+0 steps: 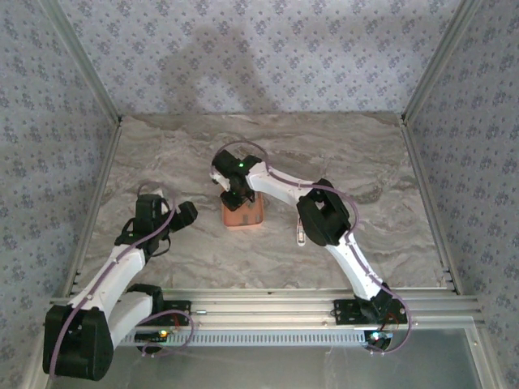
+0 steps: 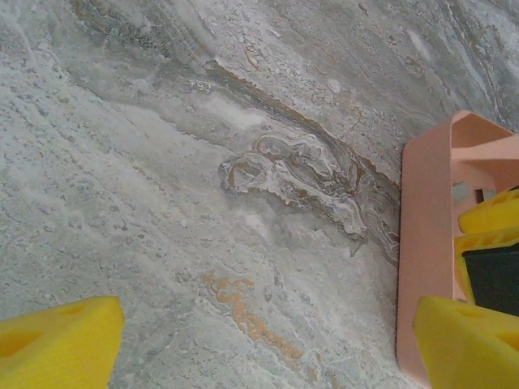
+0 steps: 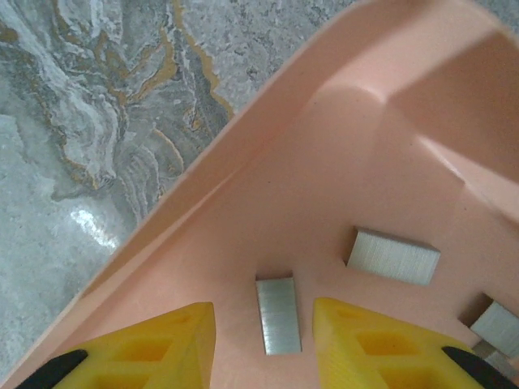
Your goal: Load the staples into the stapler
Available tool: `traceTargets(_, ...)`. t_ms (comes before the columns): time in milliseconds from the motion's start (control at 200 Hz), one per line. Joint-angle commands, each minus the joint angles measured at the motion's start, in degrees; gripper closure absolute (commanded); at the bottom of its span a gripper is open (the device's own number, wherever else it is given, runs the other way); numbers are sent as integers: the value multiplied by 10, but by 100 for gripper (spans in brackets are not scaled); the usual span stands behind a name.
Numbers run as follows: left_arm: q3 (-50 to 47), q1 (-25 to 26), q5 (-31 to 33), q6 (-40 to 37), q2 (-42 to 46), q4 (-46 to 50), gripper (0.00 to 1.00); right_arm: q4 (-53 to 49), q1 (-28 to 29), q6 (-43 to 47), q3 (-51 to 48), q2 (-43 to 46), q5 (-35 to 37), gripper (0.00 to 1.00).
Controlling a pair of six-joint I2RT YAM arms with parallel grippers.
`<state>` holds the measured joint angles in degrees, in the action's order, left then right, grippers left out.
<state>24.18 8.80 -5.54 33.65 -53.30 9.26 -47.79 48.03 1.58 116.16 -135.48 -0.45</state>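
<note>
My right pincer (image 3: 263, 324) hangs low inside the salmon-orange square plastic tray (image 3: 268, 154). The thing I want, a small grey metal strip of staples (image 3: 277, 314), lies flat on the tray floor, right between my two yellow fingertips (image 3: 162, 348). My pincer is spread a little. There is a thin gap on each side of the strip, smaller on the right, so I am not pinching it yet. The strip's long side points straight away from me, the same way my fingertips point. That means I would squeeze it across its short side, which I think is the good way to grab it. At least three more grey strips (image 3: 393, 256) lie further to the right in the tray, apart from this one. My left pincer (image 2: 259, 348) is spread wide over the bare grey marble counter (image 2: 203, 203), just beside the tray's left wall, and it holds nothing. So my right arm is the near one for this job. From above I can see a slim pale pink-and-white mini stapler (image 1: 301, 231) lying on the counter to the right of the tray, close to my right arm. It is too small for me to tell if it is open.
</note>
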Motion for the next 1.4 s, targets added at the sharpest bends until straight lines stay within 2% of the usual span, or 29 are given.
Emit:
traceTargets(0, -3, -5, -4, -10, 4, 1, 8, -12, 2, 5, 21, -18, 15, 64)
traceTargets(280, -3, -8, -6, -10, 3, -1, 8, 0, 0, 3, 24, -30, 19, 66)
traceTargets(630, -6, -9, -12, -16, 3, -2, 8, 29, 5, -17, 2, -17, 63, 80)
traceTargets(945, -28, -9, -93, -21, 4, -80, 8, 173, 0, -69, -176, 158, 41, 84)
traceTargets(1149, -48, 9, -119, -17, 0, -140, 8, 199, 6, -142, -316, 279, 47, 84)
traceTargets(1399, -52, 55, -108, -25, -25, -171, 8, 176, 63, -270, -493, 399, 93, 84)
